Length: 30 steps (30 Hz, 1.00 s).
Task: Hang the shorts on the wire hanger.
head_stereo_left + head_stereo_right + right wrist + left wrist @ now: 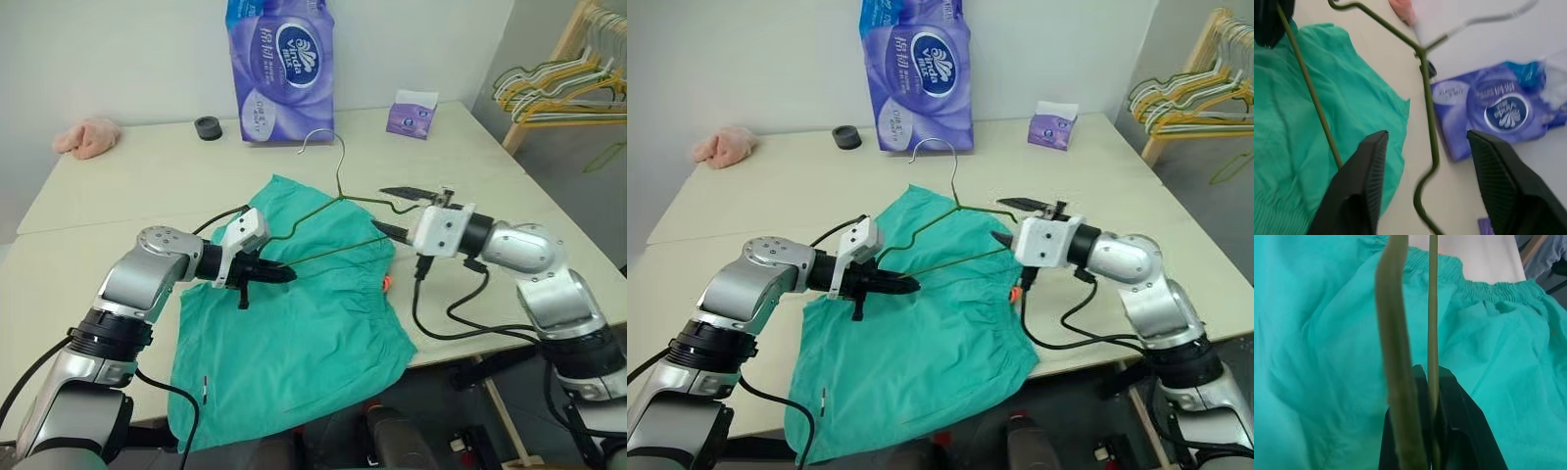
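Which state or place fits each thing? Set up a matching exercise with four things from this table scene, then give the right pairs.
Things:
1. shorts
2. wire hanger
3. right gripper
4. pink cloth

States or places:
a. jaws open
b. far corner of the table
c. pinched in the left gripper
d. spread flat, one part over the near table edge

Pairs: 1-d, 2-c, 3-a, 4-b

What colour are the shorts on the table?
Teal-green shorts, plain; clearest in the left eye view.
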Each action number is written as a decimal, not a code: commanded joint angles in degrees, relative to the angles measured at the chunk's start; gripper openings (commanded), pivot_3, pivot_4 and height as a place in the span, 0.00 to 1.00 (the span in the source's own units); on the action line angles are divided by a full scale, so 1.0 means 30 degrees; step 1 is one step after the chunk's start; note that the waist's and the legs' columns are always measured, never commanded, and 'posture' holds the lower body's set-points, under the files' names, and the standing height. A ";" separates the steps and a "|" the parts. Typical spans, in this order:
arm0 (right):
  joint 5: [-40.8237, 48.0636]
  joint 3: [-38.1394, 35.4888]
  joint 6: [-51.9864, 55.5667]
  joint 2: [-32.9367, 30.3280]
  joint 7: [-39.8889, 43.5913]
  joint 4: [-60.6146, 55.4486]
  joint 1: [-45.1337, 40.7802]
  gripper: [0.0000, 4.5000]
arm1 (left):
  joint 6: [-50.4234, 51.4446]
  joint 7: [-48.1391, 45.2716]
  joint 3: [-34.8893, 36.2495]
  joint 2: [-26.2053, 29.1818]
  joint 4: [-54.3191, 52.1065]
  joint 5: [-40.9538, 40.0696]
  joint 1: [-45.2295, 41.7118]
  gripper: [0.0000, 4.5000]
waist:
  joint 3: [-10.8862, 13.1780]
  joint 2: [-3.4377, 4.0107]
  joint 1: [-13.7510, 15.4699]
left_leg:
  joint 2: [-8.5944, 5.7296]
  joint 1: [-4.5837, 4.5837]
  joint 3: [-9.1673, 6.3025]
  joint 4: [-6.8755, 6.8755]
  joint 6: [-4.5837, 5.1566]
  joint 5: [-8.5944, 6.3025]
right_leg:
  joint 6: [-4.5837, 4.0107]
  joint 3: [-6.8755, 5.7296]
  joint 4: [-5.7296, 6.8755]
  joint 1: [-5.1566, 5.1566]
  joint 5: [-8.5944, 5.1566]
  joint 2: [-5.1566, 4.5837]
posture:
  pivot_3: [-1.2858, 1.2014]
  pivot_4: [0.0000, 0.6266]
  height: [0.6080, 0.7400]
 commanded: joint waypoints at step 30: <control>0.3810 0.3985 0.9640 -0.0870 0.5165 0.1031 -0.2280 0.01 | -0.3666 -0.0683 0.0290 0.1488 -0.2655 0.2119 0.0771 0.00 | 0.0006 0.0013 -0.0038 | 0.0020 -0.0027 -0.0018 -0.0011 0.0003 -0.0003 | -0.0026 -0.0027 0.0004 -0.0033 -0.0014 0.0011 | 0.45 0.18 1.00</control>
